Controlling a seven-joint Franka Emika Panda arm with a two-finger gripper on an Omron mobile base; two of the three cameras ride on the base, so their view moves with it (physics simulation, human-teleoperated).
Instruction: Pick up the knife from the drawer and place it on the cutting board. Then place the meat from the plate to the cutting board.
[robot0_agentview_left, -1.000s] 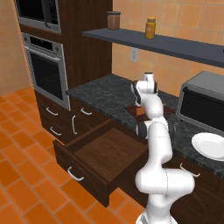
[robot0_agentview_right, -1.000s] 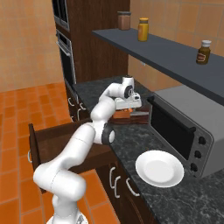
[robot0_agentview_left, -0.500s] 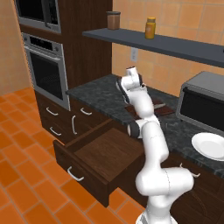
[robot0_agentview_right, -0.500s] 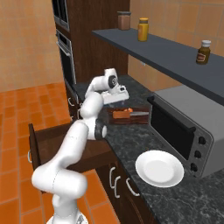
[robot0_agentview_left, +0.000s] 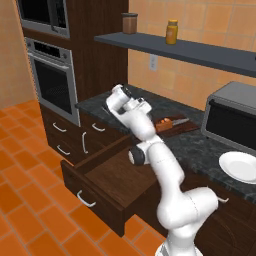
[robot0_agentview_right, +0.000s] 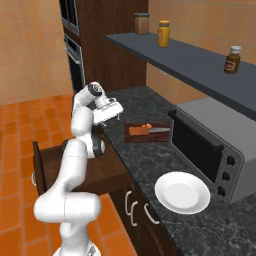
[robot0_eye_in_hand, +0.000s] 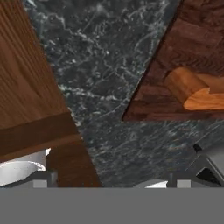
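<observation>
3 views are showing the scene, starting with the left base view. The drawer (robot0_agentview_left: 107, 175) is standing pulled out at 7 o'clock from the arm's elbow, its flat bottom lying bare with open room above it. The gripper (robot0_agentview_left: 141, 104) is hanging over the dark counter (robot0_agentview_left: 195, 145); I cannot tell how its jaws are standing. At 3 o'clock from it, near but apart, the knife (robot0_agentview_left: 167, 123) is lying on the cutting board (robot0_agentview_left: 181, 126). The plate (robot0_agentview_left: 241, 166) is sitting well apart at 4 o'clock, near the counter's front edge, with a toaster oven (robot0_agentview_left: 231, 116) just behind it.

2nd, the right base view: the gripper (robot0_agentview_right: 111, 111) is hovering near the counter's front edge above the drawer (robot0_agentview_right: 55, 160). The cutting board (robot0_agentview_right: 146, 132) is lying at 4 o'clock from it, carrying the knife (robot0_agentview_right: 148, 130), handle toward the arm. The toaster oven (robot0_agentview_right: 212, 145) is walling off the board's far end. The plate (robot0_agentview_right: 182, 192) is resting white and bare-looking further along. 3 jars (robot0_agentview_right: 163, 33) are standing on the shelf above.

3rd, the hand view: the knife's handle end (robot0_eye_in_hand: 192, 89) is lying on the cutting board (robot0_eye_in_hand: 192, 52) at 2 o'clock, bare counter stretching between it and the drawer's wood (robot0_eye_in_hand: 30, 96) at 9 o'clock.
</observation>
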